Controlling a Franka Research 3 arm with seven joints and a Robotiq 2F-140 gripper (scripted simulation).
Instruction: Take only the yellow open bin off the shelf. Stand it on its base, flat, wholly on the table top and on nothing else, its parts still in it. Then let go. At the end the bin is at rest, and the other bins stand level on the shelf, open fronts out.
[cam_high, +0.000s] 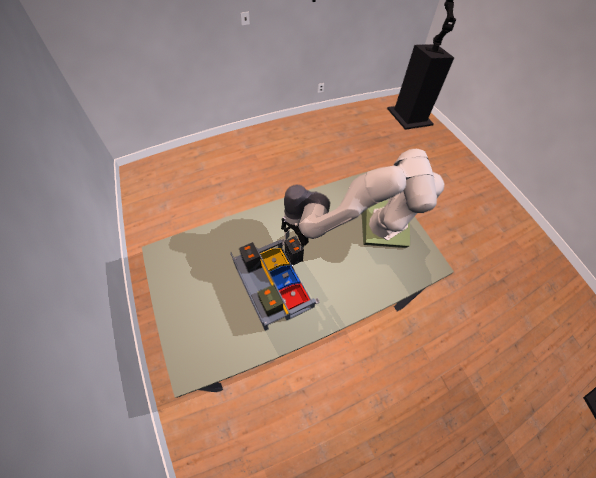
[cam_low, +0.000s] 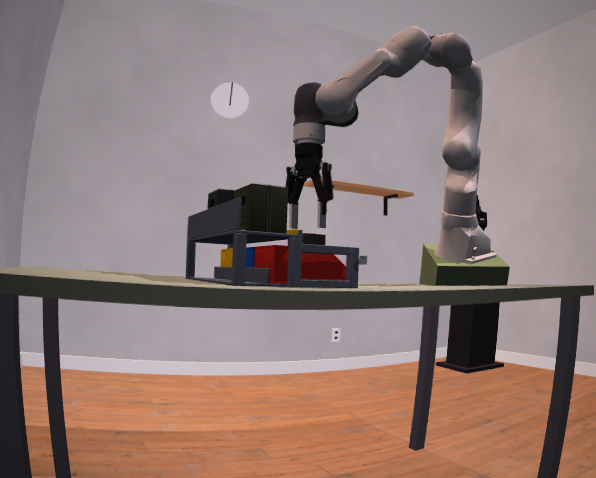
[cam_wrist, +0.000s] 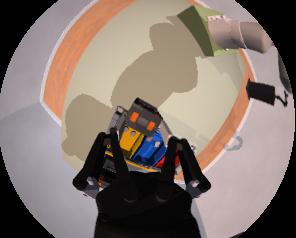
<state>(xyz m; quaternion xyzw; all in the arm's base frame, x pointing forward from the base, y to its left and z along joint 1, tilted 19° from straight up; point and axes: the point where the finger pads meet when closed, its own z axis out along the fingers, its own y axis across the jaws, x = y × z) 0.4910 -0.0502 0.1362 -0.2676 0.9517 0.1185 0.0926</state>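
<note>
The yellow open bin (cam_high: 277, 259) sits in the grey shelf (cam_high: 272, 285) at its far end, beside a blue bin (cam_high: 281, 277) and a red bin (cam_high: 294, 296). In the side view the yellow bin (cam_low: 226, 257) shows as a small patch behind the blue and red bins (cam_low: 305, 265) on the lower level. My gripper (cam_low: 307, 220) hangs fingers down just above the shelf's top frame, over the yellow bin's end. It is open with nothing between the fingers. In the wrist view the fingers frame the yellow bin (cam_wrist: 132, 140) below.
Three dark boxes with orange marks stand there, two on the shelf's top and one lower: two (cam_high: 248, 256) (cam_high: 293, 249) flank the yellow bin, one (cam_high: 270, 301) is next to the red bin. My green base block (cam_high: 387, 230) stands at the table's far right. A wooden wall shelf (cam_low: 365, 189) hangs behind.
</note>
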